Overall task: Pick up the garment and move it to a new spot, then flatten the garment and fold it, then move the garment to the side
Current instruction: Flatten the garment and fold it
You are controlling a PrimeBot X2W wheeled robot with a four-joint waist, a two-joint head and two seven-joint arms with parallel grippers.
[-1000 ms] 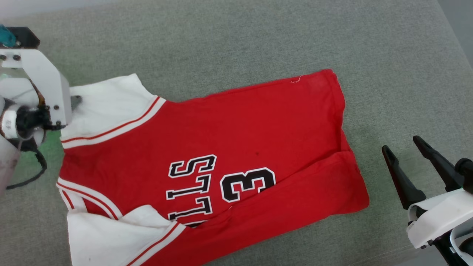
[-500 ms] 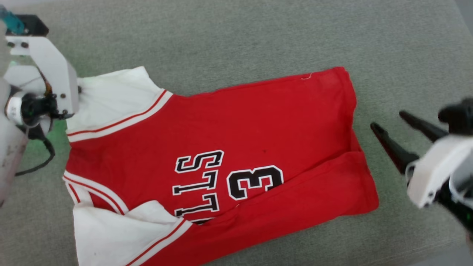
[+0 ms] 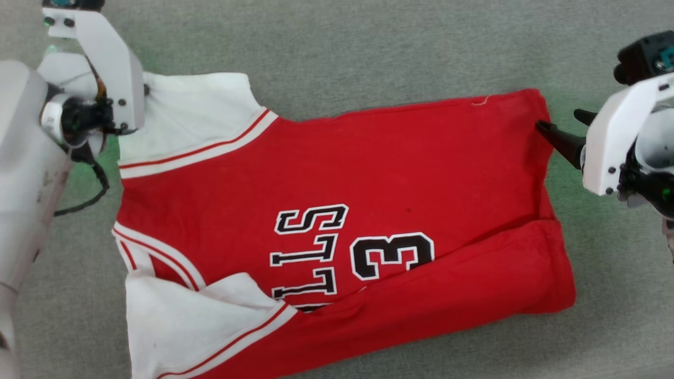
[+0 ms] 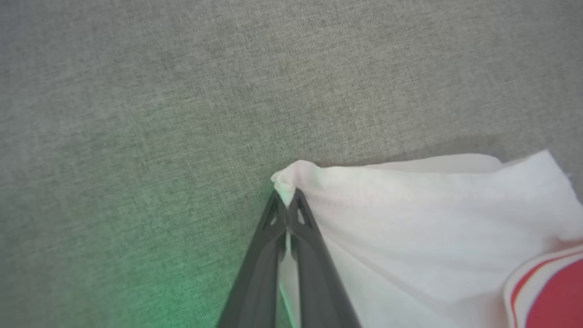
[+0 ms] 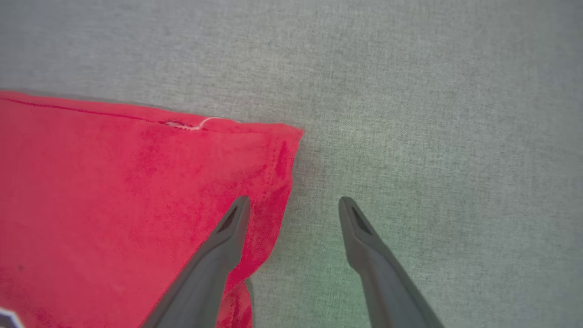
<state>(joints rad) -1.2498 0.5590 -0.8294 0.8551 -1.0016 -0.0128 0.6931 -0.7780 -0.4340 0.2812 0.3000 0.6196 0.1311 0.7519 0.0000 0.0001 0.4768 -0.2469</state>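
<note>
There is one garment [image 3: 337,173], a big red jersey shirt made of soft cloth. It lies spread out on a bench [image 3: 368,47] covered in rough grey woven cloth. The shirt has two white short sleeves, and each sleeve joins the red part along a white band with thin red stripes. On its chest are black letters with white edges and one big number 3. Three letters show fully, and the next one is partly hidden. A long red flap along one side of the shirt is folded over onto it and covers the ends of the letters. A tiny white loose thread sits on the shirt's far edge, near the bottom hem corner.

There are two grippers, each with two long, dark, pointed fingers. The left gripper [image 4: 286,200] is at the far sleeve of the shirt. Its fingers are pinched tight on the white corner of that sleeve, and a small bunch of white cloth pokes out past the tips.

The right gripper [image 5: 295,200] is at the shirt's bottom hem, near the far corner. Its fingers are spread wide and hold nothing. One finger is over the red hem and the other is over the grey bench beside the shirt. I cannot tell if the finger touches the cloth.
</note>
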